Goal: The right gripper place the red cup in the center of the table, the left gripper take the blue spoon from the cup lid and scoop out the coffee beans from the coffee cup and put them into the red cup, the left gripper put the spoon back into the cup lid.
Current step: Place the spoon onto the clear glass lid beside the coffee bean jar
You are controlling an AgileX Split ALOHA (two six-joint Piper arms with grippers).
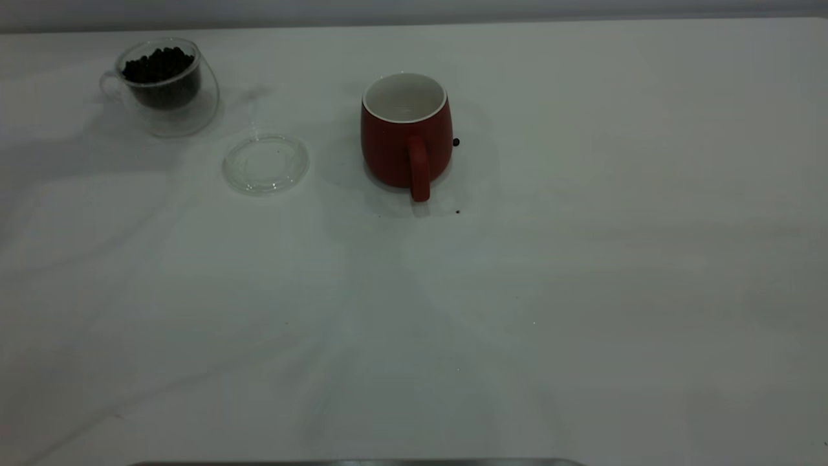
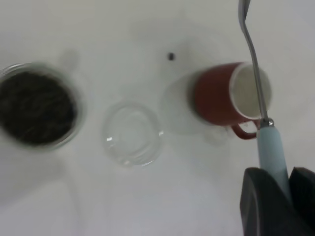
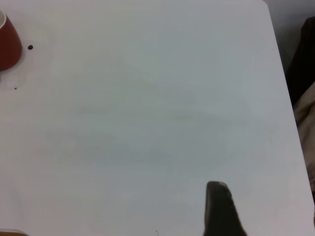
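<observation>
No text, label, brand, number or sign can be read in any of the views. The red cup (image 1: 406, 133) has a plain matte outside and a plain white inside, with no print or logo. The coffee cup (image 1: 162, 84) and the cup lid (image 1: 266, 163) are clear unmarked glass. The blue spoon (image 2: 269, 142) has a plain pale handle with no stamp that can be made out. The table (image 1: 582, 259) bears only a few tiny dark specks, not writing. The black fingers of the left gripper (image 2: 280, 204) carry no legible marking.
</observation>
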